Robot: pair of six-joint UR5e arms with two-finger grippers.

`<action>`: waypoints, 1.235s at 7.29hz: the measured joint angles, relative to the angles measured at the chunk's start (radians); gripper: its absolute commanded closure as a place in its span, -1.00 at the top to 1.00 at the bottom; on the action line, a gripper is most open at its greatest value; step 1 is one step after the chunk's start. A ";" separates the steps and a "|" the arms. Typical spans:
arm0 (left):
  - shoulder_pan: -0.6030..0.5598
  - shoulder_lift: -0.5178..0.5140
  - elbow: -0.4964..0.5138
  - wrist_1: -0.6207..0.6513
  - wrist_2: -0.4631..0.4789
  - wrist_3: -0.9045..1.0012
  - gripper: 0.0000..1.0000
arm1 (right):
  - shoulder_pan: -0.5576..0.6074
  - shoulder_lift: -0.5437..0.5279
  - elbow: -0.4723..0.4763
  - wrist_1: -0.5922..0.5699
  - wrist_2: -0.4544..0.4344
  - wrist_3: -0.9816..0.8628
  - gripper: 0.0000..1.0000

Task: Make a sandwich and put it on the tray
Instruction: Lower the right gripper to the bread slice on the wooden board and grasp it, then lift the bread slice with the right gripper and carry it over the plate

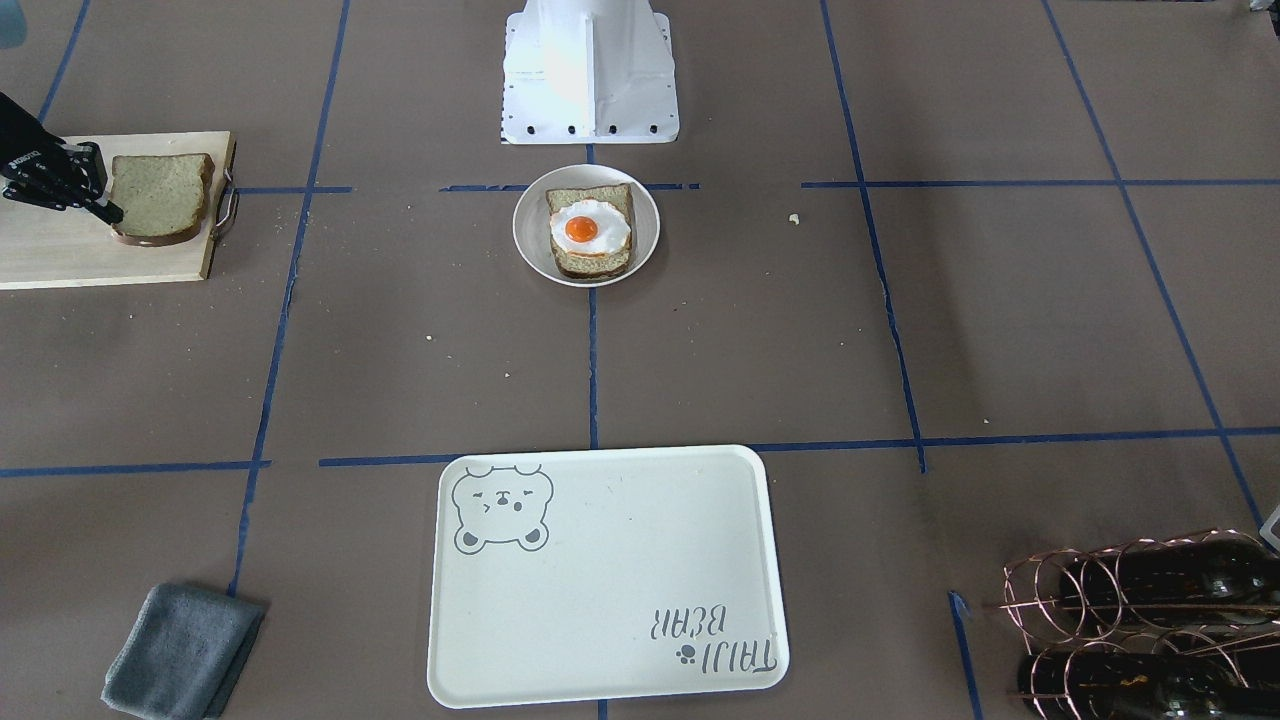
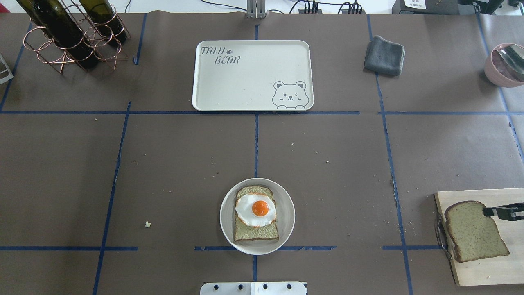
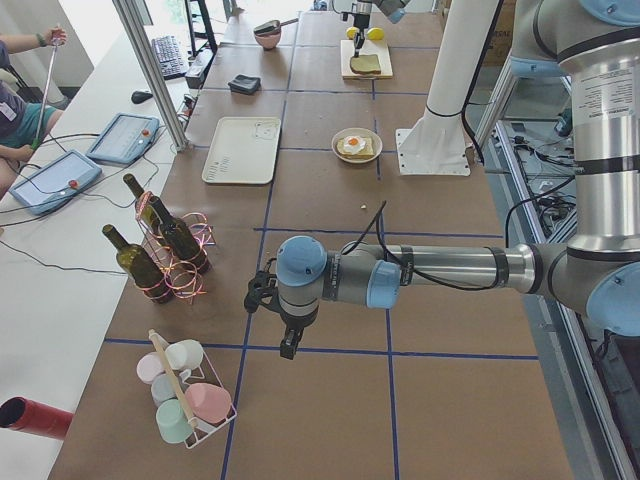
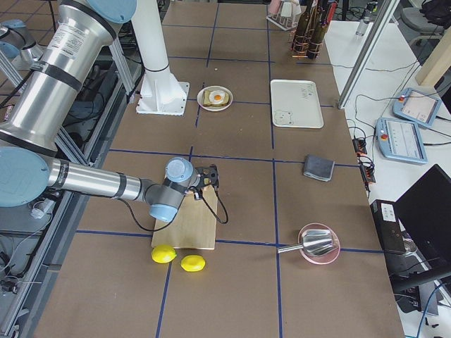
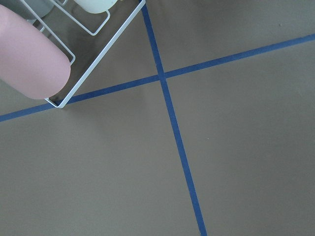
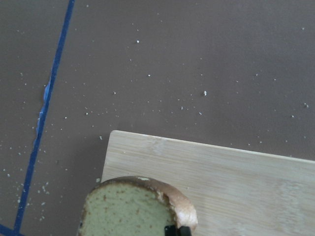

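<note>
Hanging over the left end of the worktop, the left gripper had its jaws wide open. The bread under the egg sat on a plate mid robot-side edge, the tray opposite. At the robot-side right corner the right gripper touched the crust of the second slice on the board (grip unclear): a shallow pinch might drop it.

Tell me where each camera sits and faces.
Front-facing: across table, facing robot base; right hand at bread slice.
Overhead: behind robot, down on tray; right hand.
Exterior left: left end; near left hand.
Exterior right: right end; right arm, cutting board.
Left wrist: tape cross, wire rack; no body.
Right wrist: slice, board; fingertips.
First two share the plate.
</note>
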 measured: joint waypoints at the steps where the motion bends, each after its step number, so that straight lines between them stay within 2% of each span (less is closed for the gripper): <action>1: 0.000 0.001 0.001 0.000 0.000 0.000 1.00 | 0.047 0.009 0.027 0.000 0.070 0.006 -1.00; 3: 0.000 0.003 0.002 0.000 0.000 0.001 1.00 | 0.142 0.067 0.066 -0.004 0.203 0.014 -1.00; 5: 0.000 0.007 0.002 0.001 0.000 0.001 1.00 | 0.168 0.199 0.073 -0.015 0.242 0.045 -1.00; 7: -0.001 0.011 0.003 0.002 0.000 0.000 1.00 | 0.125 0.372 0.072 -0.048 0.232 0.159 -1.00; 8: -0.001 0.012 0.004 0.002 0.000 0.000 1.00 | 0.075 0.456 0.072 -0.085 0.193 0.222 -1.00; 9: -0.001 0.013 0.004 0.002 0.000 0.000 1.00 | -0.004 0.529 0.072 -0.118 0.107 0.276 -1.00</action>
